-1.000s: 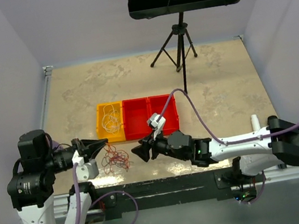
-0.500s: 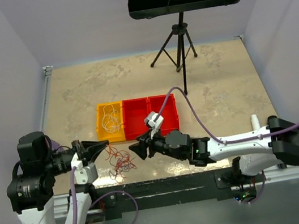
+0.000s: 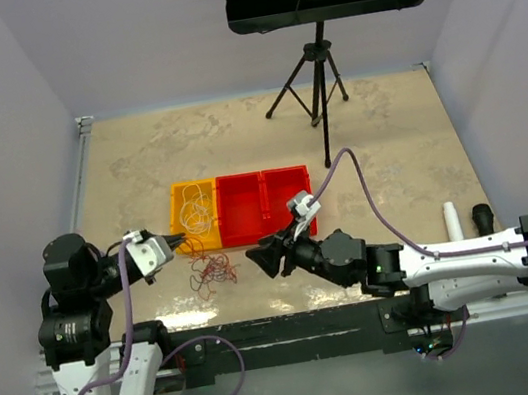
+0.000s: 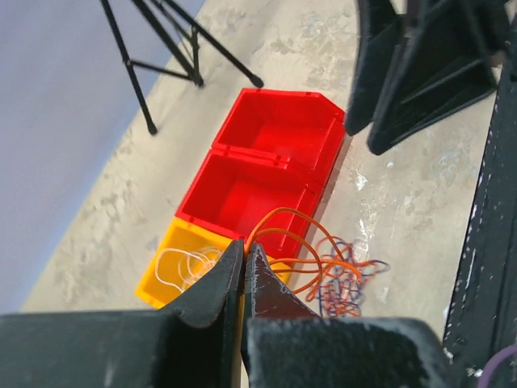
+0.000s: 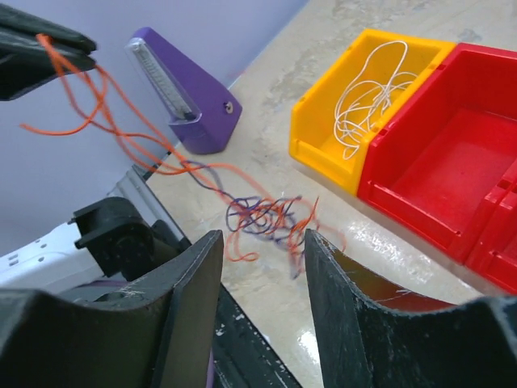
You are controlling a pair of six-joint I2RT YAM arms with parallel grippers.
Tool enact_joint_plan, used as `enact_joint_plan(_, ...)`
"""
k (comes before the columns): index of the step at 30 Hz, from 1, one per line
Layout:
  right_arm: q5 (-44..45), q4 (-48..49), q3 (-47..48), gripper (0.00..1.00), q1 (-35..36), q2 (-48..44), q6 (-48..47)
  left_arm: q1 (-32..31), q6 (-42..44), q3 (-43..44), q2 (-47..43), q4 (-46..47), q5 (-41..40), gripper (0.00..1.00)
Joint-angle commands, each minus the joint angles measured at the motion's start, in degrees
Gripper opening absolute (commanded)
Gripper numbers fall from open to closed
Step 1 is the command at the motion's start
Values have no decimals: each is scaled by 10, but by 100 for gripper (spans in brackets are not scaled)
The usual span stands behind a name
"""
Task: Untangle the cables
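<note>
Orange and purple cables [image 5: 266,217]; yellow bin [image 5: 321,139]; red bins [image 5: 452,158]; mottled beige table [image 3: 386,137]

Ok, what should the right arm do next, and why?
Probably lower the open right tool onto the tangle and close, pinning it: the left tool, shut on an orange cable, holds it raised with strands trailing into that knot.
</note>
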Motion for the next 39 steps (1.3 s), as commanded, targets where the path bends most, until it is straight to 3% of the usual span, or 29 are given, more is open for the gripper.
enact_joint_plan(1, 4, 11, 8, 48, 23, -5, 6, -1, -170, -27, -21, 94, -65, 0)
enact_joint_plan(7, -43, 83, 10, 47, 65, 27, -8, -1, -245, -34, 0, 122, -155, 0)
enact_joint_plan(14, -40, 167, 69, 56, 82, 163, -42, -1, -302, -32, 4, 119, -220, 0)
enact_joint_plan(22, 15, 215, 183, 59, 100, 320, -84, -1, -303, -31, -11, 118, -215, 0)
enact_joint_plan(33, 154, 248, 237, 58, 101, 398, -121, -1, -297, -29, -5, 115, -201, 0)
enact_joint_plan(39, 226, 236, 292, 52, 101, 452, -126, -1, -293, -28, -7, 113, -192, 0)
